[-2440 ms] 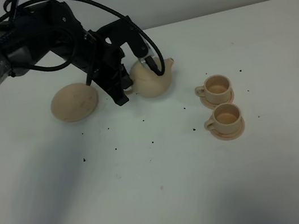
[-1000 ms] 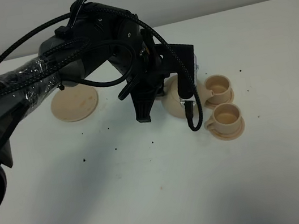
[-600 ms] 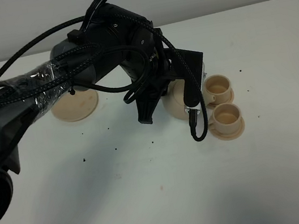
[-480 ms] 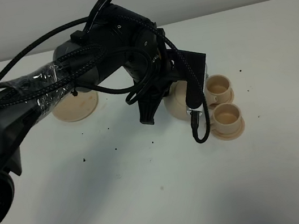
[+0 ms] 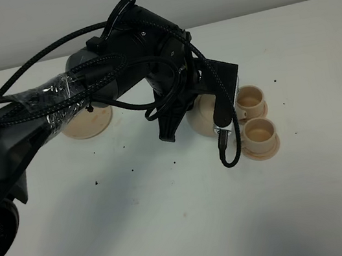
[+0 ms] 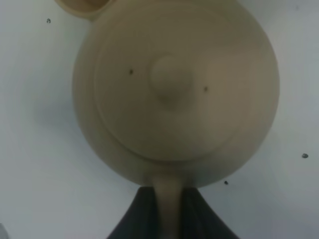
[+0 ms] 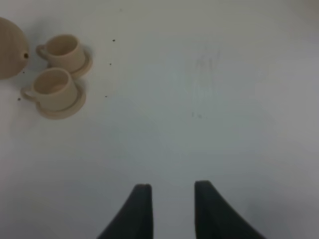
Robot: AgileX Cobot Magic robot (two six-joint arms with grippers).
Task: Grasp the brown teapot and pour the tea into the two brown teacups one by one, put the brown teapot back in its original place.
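Teapot [image 5: 200, 115] is just left of the two cups, and we see our left gripper [image 6: 168, 194] clamped tight on its loop handle. We find the far cup [image 5: 249, 98] and the near cup [image 5: 259, 131] on their small saucers, right of centre. The wide saucer [image 5: 85, 124] lies well to the left, partly behind the arm. Our right gripper [image 7: 172, 191] hovers, fingers slightly parted, over the white table [image 5: 175, 232].

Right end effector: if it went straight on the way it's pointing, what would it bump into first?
Probably only the bare white table; nothing stands ahead of the right end effector. The two teacups sit off to one side, though depth is unclear.
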